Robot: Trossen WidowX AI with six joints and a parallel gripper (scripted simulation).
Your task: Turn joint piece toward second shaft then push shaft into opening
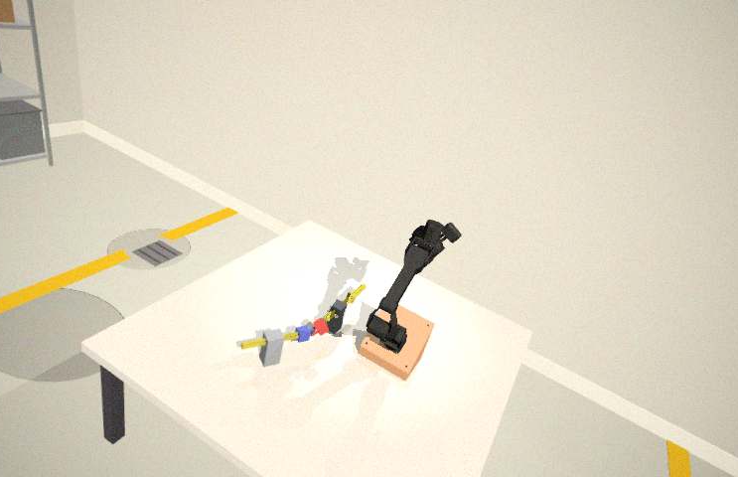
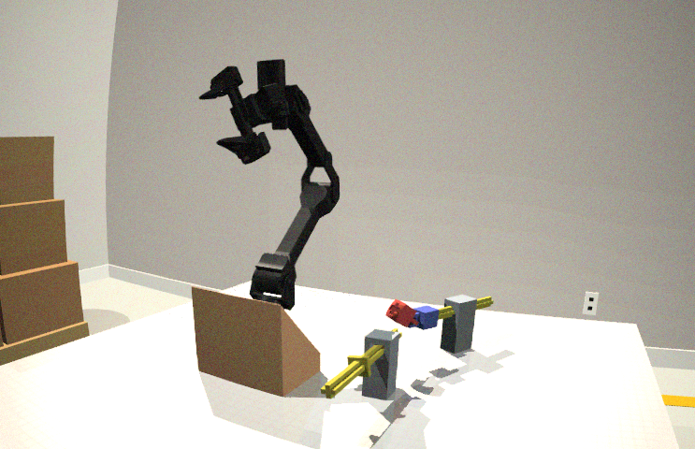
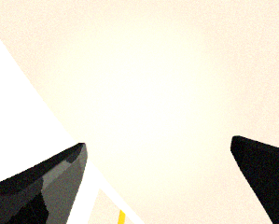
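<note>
1. While the tool point(image 1: 437, 232) point(image 2: 209, 119) point(image 3: 160, 147) hangs high with its fingers spread and nothing between them, the red joint piece point(image 1: 320, 326) point(image 2: 401, 313) sits between the two blocks, toward the counter's point(image 1: 465, 415) point(image 2: 571, 370) left corner as seen from above.
2. I judge the step to be reaching for that piece; its opening looks tipped off the second shaft's point(image 1: 357, 293) point(image 2: 348, 375) line.
3. The wrist should swing round first, then descend with fingers straddling the red faces, clear of the blue piece point(image 1: 303, 334) point(image 2: 427, 317).
4. A light, centred grip and a slow turn about the hinges should suit it; pulling sideways could strain them.
5. Releasing squarely would help it keep its angle before the shaft is pushed.
6. The counter is pale and glaring, its far edge near the wall; the arm's base point(image 1: 428, 331) point(image 2: 199, 327) stands toward its right corner from above.
7. Beyond, I see a metal rack point(image 1: 39, 83), stacked cartons point(image 2: 33, 233) and yellow floor stripes point(image 1: 60, 281) point(image 2: 684, 401).
</note>
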